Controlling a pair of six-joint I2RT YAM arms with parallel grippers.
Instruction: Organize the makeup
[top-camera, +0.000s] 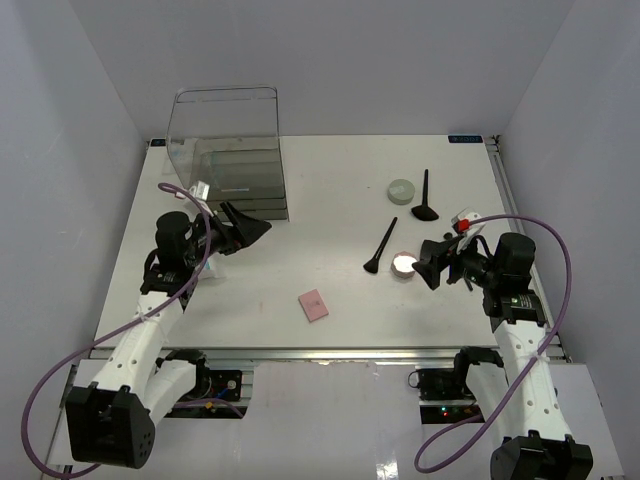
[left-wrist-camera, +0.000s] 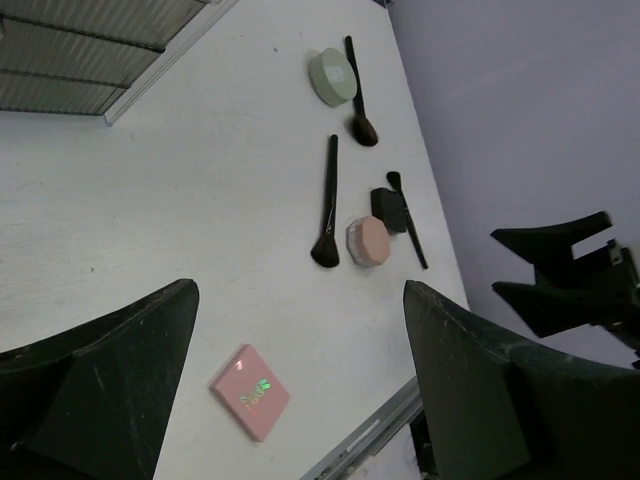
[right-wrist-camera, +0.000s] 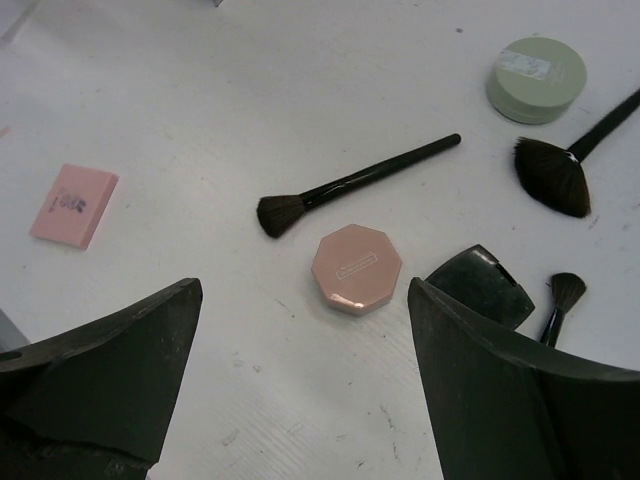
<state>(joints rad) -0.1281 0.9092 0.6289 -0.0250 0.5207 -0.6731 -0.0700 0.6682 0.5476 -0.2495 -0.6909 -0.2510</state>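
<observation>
Both arms hover well above the surface (top-camera: 320, 190), and neither has anything in hand. The left gripper (top-camera: 246, 226) hangs near the front of the clear box (top-camera: 225, 140), jaws spread wide and empty. The right gripper (top-camera: 432, 263) is on the other side of the surface, jaws just as wide, sitting right over the main cluster of makeup.

From the right wrist view the pink jar (right-wrist-camera: 356, 269) lies squarely between those open jaws. The black compact (right-wrist-camera: 481, 286) is just beside it, and a small brush (right-wrist-camera: 560, 298) is tucked against the compact's far edge. Beyond the jar lies the long brush (right-wrist-camera: 350, 186), bristles pointing toward the pink palette (right-wrist-camera: 74, 205), which sits alone, well apart from the rest. Further back, the green disc (right-wrist-camera: 536, 66) is near the fan brush (right-wrist-camera: 556, 172), the two close but not clearly touching.

As for progress, this looks like the very start. Every piece in view lies loose on the surface, scattered and at mixed angles. None of them shows inside the box, and nothing is grouped or lined up. So all seven visible items remain to be sorted.

Judging by where the right jaws sit, the pink jar appears to be the first candidate for a pick. The palette lies nearer the left arm's side.
</observation>
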